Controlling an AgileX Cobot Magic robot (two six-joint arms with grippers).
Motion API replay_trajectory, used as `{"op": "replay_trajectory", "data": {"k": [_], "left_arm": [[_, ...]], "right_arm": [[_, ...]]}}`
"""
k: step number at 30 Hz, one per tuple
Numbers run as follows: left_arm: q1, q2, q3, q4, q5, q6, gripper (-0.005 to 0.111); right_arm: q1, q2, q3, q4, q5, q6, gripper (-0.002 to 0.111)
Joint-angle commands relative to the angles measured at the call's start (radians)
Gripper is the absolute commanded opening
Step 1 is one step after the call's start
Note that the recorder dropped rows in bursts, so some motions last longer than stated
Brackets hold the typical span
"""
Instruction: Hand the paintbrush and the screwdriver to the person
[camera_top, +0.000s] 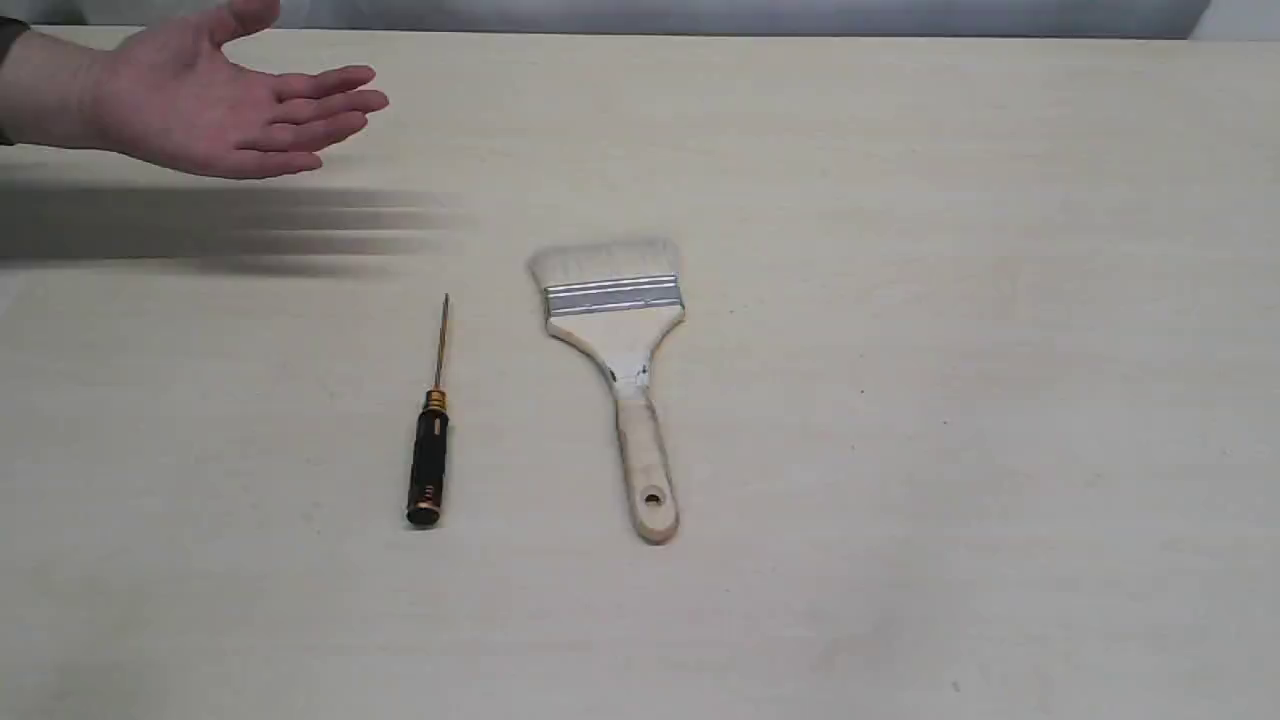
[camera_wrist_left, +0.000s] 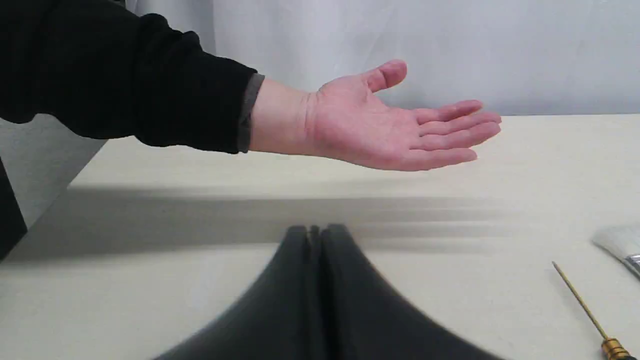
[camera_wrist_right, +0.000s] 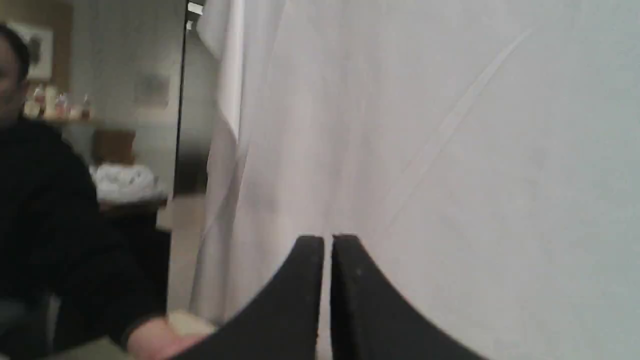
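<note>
The paintbrush lies flat mid-table, bristles toward the far side, handle hole near me; its bristle corner shows in the left wrist view. Left of it lies the screwdriver, gold shaft pointing away, also seen as a thin shaft. The person's open palm hovers above the far left of the table, palm up. My left gripper is shut and empty, short of the hand. My right gripper is shut on nothing, raised and facing a white curtain. Neither gripper shows in the exterior view.
The pale wooden table spreads wide to the right of the brush. The hand casts a dark shadow on the table. A white curtain hangs behind the table, and a person in black sits off to its side.
</note>
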Motion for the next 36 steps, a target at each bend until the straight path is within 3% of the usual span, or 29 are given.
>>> {"op": "replay_trajectory", "data": {"k": [1,7,11,13,21,25,26,32,36], "left_arm": [[-0.008,-0.002,0.002,0.000,-0.006,-0.002,0.000],[-0.008,-0.002,0.002,0.000,-0.006,-0.002,0.000],[-0.008,-0.002,0.002,0.000,-0.006,-0.002,0.000],[-0.008,-0.002,0.002,0.000,-0.006,-0.002,0.000],[-0.008,-0.002,0.002,-0.004,-0.004,-0.002,0.000],[-0.008,-0.002,0.002,-0.004,-0.004,-0.002,0.000],[-0.008,-0.002,0.002,-0.004,-0.004,-0.002,0.000],[-0.008,-0.002,0.002,-0.004,-0.004,-0.002,0.000],[-0.008,-0.002,0.002,-0.004,-0.004,-0.002,0.000]], "right_arm": [[-0.002,0.152,-0.104,-0.211,-0.086,0.281,0.005],[-0.002,0.393,-0.203,-0.211,-0.160,0.280,0.005],[-0.002,0.512,-0.213,-0.211,-0.142,0.130,0.005],[-0.002,0.550,-0.206,-0.211,-0.113,0.051,0.005],[0.031,0.620,-0.177,-0.211,0.013,0.083,0.005],[0.186,0.620,-0.173,-0.211,0.070,0.064,0.005],[0.264,0.622,-0.167,-0.211,0.132,0.062,0.005],[0.692,0.691,-0.141,-0.211,0.772,0.069,0.005],[0.824,0.817,-0.177,-0.063,0.949,-0.053,0.005]]}}
